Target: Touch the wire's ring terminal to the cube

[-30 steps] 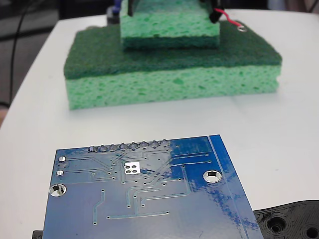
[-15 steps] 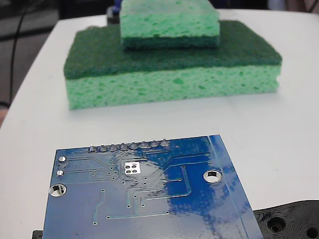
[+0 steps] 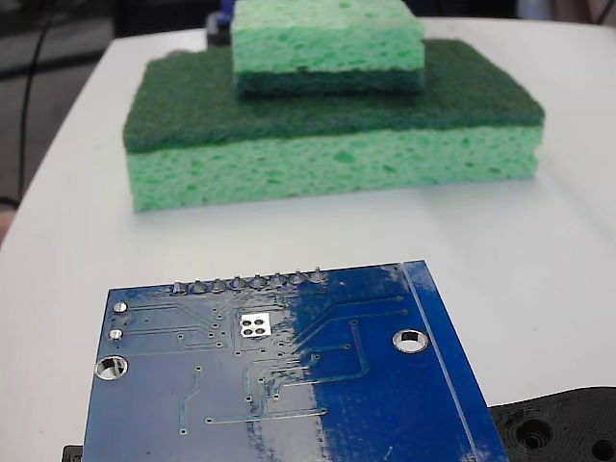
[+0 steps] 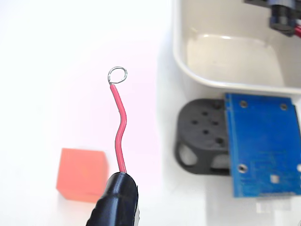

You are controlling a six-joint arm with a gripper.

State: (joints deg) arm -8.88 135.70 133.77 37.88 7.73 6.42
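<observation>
**Ring terminal hanging clear of the cube, wrist view**

In the wrist view we look almost straight down onto the white surface [image 4: 61, 56]. The black sleeve [image 4: 115, 200] enters from the bottom edge, and the red wire [image 4: 120, 134] rises from it in a gentle S-curve toward the top of the picture. At its tip sits the ring terminal [image 4: 117, 74], a small silver loop, seen against bare surface and touching nothing that we can make out.

The orange cube [image 4: 81, 174] lies just left of the sleeve, low in the picture; the ring is well apart from it, up and to the right. We cannot judge the ring's height above the surface.

The claw itself does not show in either view. We see only the sleeve where the wire emerges, so we cannot tell whether the fingers are apart or pressed together.

To the right of the wire: a black plastic part with holes [image 4: 200, 141], a blue circuit board [image 4: 263, 143] lying partly over it, and above them a cream tray [image 4: 181, 52].

In the fixed view no arm appears. A blue board fills the foreground; behind it two green sponges [image 3: 327, 125] are stacked, the small one on the large one.
</observation>
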